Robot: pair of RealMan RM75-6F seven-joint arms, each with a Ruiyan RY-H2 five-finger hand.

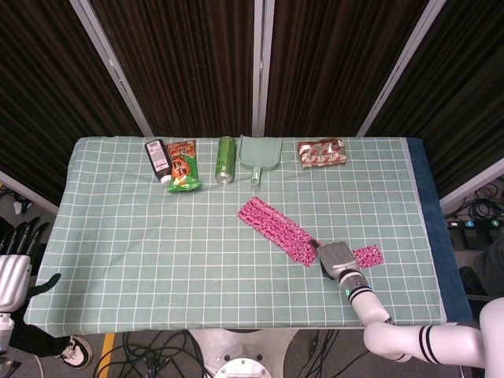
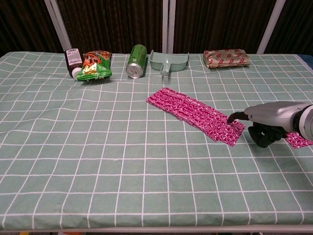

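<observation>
Right robot hand, fingers curled under and grasping nothing, rests at the long pink patterned cloth strip's near end, thumb touching it, near the surface's right edge.

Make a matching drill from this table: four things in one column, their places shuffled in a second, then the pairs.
Things:
1. green can
2. dustpan
3. long pink cloth
4. right hand

Places:
A. mid-table, lying slantwise
B. back row, between snack bag and dustpan
C. at the long cloth's near end
D. back row, just right of the can

Pairs: 1-B, 2-D, 3-A, 4-C
</observation>
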